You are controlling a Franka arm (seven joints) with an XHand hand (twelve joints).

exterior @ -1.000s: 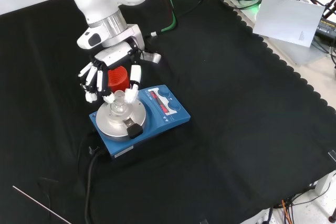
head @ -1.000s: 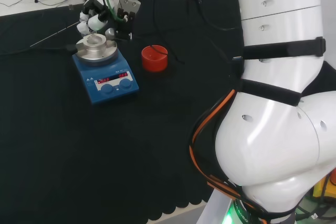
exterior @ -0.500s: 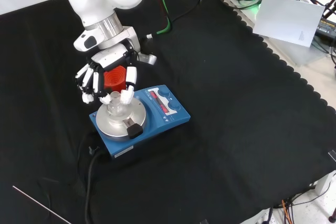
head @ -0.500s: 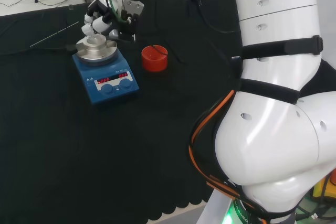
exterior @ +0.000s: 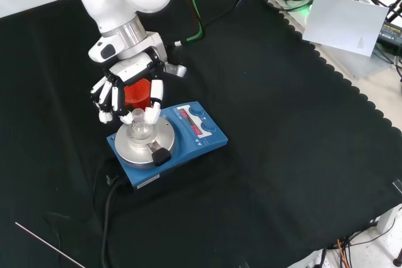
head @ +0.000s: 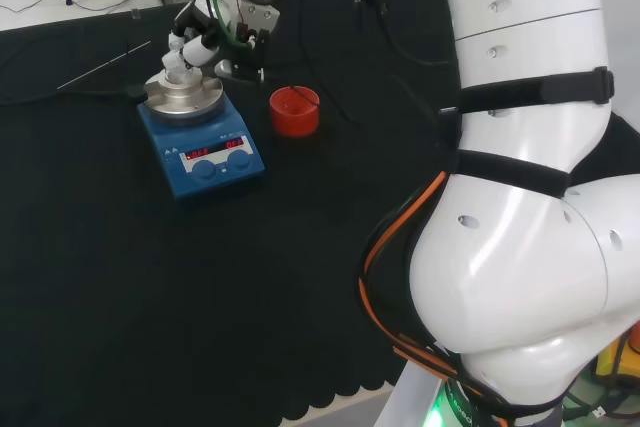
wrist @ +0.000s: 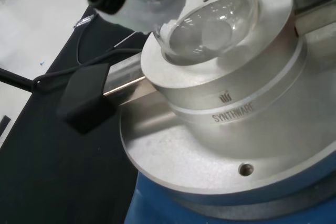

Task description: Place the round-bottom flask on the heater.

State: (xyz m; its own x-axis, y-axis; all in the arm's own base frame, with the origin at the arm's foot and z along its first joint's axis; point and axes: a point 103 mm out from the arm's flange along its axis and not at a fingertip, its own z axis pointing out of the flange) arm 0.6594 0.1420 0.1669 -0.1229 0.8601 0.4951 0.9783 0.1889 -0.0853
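Note:
The clear round-bottom flask point(exterior: 139, 128) stands with its bulb point(wrist: 210, 22) in the well of the silver block point(wrist: 231, 103) on the blue heater point(exterior: 198, 135). My hand point(exterior: 129, 86) hangs over it from the far side, with fingertips point(exterior: 125, 119) and thumb curled at either side of the flask's neck. In the head view the hand point(head: 195, 39) is above the heater's silver top point(head: 185, 97), and the flask's neck point(head: 178, 67) rises between the fingers.
A red ribbed ring stand point(head: 294, 110) sits just right of the heater in the head view, behind the hand point(exterior: 137, 94) in the front view. A thin metal rod point(exterior: 50, 249) lies on the cloth. A black cable point(exterior: 107, 218) leaves the heater.
The hand has shifted a little, down and right in the head view, with the flask's neck still between fingers and thumb. The flask now sits more centred on the block.

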